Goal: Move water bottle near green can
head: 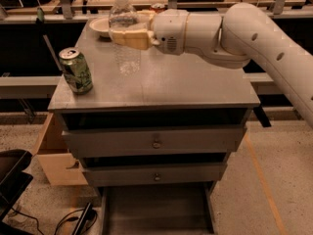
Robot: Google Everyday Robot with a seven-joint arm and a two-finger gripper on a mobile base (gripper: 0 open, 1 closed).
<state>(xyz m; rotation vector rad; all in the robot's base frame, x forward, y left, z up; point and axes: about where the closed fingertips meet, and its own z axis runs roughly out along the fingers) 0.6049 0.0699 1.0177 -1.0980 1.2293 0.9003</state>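
Gripper [128, 29] closed on the water bottle [127, 58]: one tan finger crosses the near side of its upper body and the other sits behind it. The white arm [254, 38] reaches in over the right edge of the worktop [195, 82].

Nearest, below the worktop: two drawers [154, 142], one above the other.

Front-left corner of the worktop: green can [76, 70], upright.

Behind it and to the right, left of centre: the bottle, upright with its white cap uppermost. Bare worktop lies between it and the can. Whether its base touches the surface cannot be told.

Far-left corner: a pale bowl [99, 26], partly hidden by the bottle.

Step in hand, as judged: the carry, with the bottle grasped but not yet beside the can. The next move calls for a short travel toward the front-left corner, stopping just beside the can without knocking it. The bottle then has to be set down flat and the fingers opened.
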